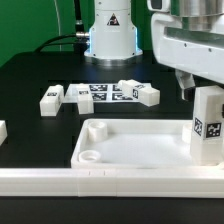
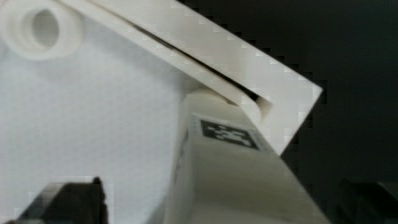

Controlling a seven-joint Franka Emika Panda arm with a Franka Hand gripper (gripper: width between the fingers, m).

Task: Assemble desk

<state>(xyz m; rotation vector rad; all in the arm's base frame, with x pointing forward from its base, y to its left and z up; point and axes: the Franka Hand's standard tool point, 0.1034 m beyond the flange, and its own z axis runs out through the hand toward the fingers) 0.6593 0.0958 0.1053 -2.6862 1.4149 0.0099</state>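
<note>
The white desk top [image 1: 135,140], a tray with a raised rim, lies at the front of the black table. My gripper [image 1: 205,90] is open around a white square leg [image 1: 207,125] with a tag. The leg stands upright at the top's corner on the exterior view's right. In the wrist view the leg [image 2: 231,165] runs down to that corner of the desk top [image 2: 89,110], with a round socket [image 2: 48,30] at another corner. The leg rests on the top. A dark fingertip [image 2: 71,205] shows beside the leg. Three more legs [image 1: 52,100] [image 1: 82,95] [image 1: 140,93] lie behind.
The marker board [image 1: 108,92] lies between the loose legs at the back. A long white rail [image 1: 100,181] runs along the front edge. The robot base [image 1: 110,35] stands at the back. A white piece [image 1: 2,130] shows at the exterior view's left edge.
</note>
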